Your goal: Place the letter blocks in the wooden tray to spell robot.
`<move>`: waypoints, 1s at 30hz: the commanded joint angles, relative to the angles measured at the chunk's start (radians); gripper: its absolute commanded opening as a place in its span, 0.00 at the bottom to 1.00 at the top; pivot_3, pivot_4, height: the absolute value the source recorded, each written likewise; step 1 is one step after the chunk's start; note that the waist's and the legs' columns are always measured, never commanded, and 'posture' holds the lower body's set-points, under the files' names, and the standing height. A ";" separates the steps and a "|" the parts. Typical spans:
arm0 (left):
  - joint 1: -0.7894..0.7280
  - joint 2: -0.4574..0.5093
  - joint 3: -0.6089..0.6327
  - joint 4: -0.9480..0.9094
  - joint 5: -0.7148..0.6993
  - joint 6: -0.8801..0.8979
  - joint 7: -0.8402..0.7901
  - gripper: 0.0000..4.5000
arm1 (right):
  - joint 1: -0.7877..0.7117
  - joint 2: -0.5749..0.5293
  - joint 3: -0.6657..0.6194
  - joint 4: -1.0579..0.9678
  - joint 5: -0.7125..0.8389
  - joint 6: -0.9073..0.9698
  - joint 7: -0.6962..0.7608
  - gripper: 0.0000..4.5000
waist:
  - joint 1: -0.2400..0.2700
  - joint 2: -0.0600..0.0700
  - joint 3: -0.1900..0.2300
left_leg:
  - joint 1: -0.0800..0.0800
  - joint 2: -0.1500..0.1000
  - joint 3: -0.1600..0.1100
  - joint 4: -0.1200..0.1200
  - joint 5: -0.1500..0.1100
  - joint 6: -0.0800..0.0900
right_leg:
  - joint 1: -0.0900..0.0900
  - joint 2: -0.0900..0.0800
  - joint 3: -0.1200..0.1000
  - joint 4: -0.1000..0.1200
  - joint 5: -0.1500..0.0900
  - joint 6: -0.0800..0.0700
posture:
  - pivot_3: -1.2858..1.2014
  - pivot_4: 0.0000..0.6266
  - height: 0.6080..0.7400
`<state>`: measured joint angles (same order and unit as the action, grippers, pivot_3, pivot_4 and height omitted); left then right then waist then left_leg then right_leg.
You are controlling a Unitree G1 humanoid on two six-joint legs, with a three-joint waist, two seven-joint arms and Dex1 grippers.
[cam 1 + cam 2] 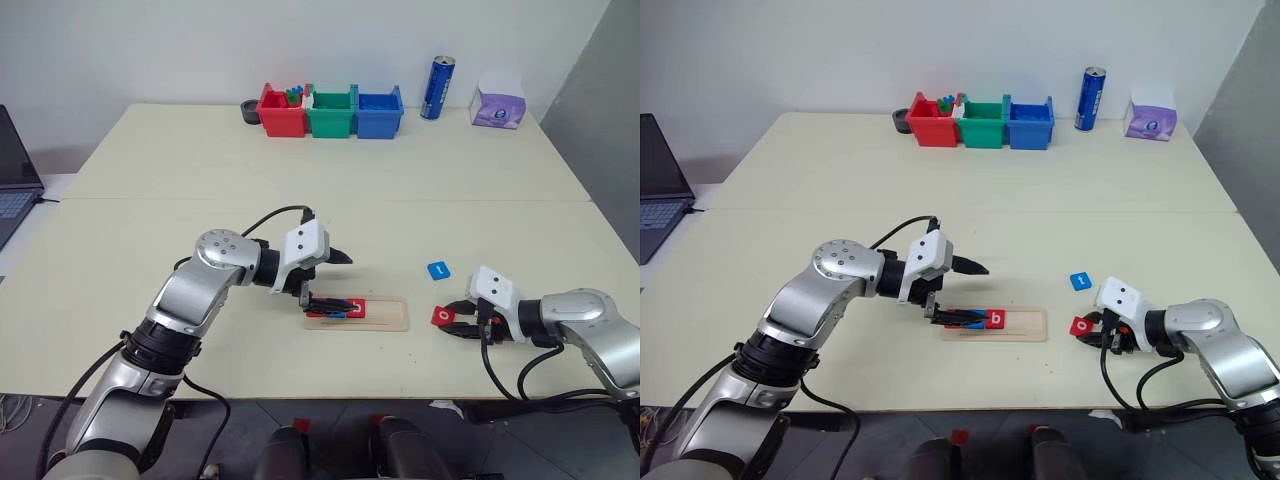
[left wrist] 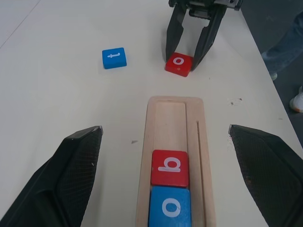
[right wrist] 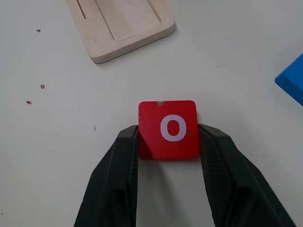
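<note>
Right wrist view gives the clearest read; largest item first. Table [image 1: 330, 180]: smooth, pale, hard, so tiles likely slide on it if nudged. Wooden tray [image 2: 193, 137]: a rigid strip lying directly ahead of the left gripper [image 2: 168, 156], whose jaws stand spread wide on either side of it, gripping nothing; from the right gripper [image 3: 168, 142] the tray's empty end lies just ahead, apart from the fingers. Seated in the groove between the left fingers: a blue "o" tile [image 2: 170, 206] and a red "b" tile [image 2: 169, 168], touching edge to edge. Blue "t" tile [image 1: 438, 270]: loose on the table, near the right gripper, off to one side. Red "o" tile [image 3: 168, 129]: sits between the right fingers, both pads against its opposite side edges, tile flat on the table, not lifted. Judgement: tile looks light, stiff, painted, probably slick; side-edge pinch at mid-length suits it, since the flat profile leaves little to grab. Risk: off-centre squeeze could twist or pop it out.
</note>
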<state>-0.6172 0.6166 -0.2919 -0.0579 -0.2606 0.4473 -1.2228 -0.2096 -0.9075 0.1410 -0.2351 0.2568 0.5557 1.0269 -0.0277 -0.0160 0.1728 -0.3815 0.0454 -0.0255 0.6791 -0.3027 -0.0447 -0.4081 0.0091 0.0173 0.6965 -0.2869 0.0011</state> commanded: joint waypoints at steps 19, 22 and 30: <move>0.080 0.137 0.059 0.083 0.040 -0.231 -0.086 1.00 | -0.346 0.237 0.307 -0.054 -0.114 0.121 -0.043 0.32 | 0.003 0.000 0.000 | -0.001 0.000 0.000 0.000 0.000 0.000 | 0.000 0.000 -0.001 0.000 0.000 0.000 | 0.52 0.24 1.00; 0.084 0.137 0.061 0.073 0.041 -0.226 -0.081 1.00 | -0.359 0.244 0.318 -0.029 -0.127 0.106 -0.028 0.32 | 0.002 0.000 0.000 | -0.001 0.000 0.000 0.000 0.000 0.000 | 0.000 -0.001 -0.001 0.000 0.000 0.000 | 0.52 0.24 1.00; 0.097 0.140 0.063 0.050 0.037 -0.216 -0.068 1.00 | -0.369 0.236 0.321 -0.006 -0.141 0.077 0.015 0.32 | 0.001 0.000 0.000 | 0.000 0.000 0.000 0.000 0.000 0.000 | 0.000 -0.001 -0.001 0.001 0.000 0.000 | 0.52 0.24 1.00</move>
<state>-0.5214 0.7414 -0.2655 0.0308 -0.2194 0.2333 -1.2966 -0.5614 -0.6639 0.4675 -0.2267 0.1156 0.6533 1.0253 -0.0269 -0.0160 0.1730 -0.3817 0.0457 -0.0259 0.6796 -0.3028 -0.0447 -0.4085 0.0086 0.0161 0.6972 -0.2867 0.0007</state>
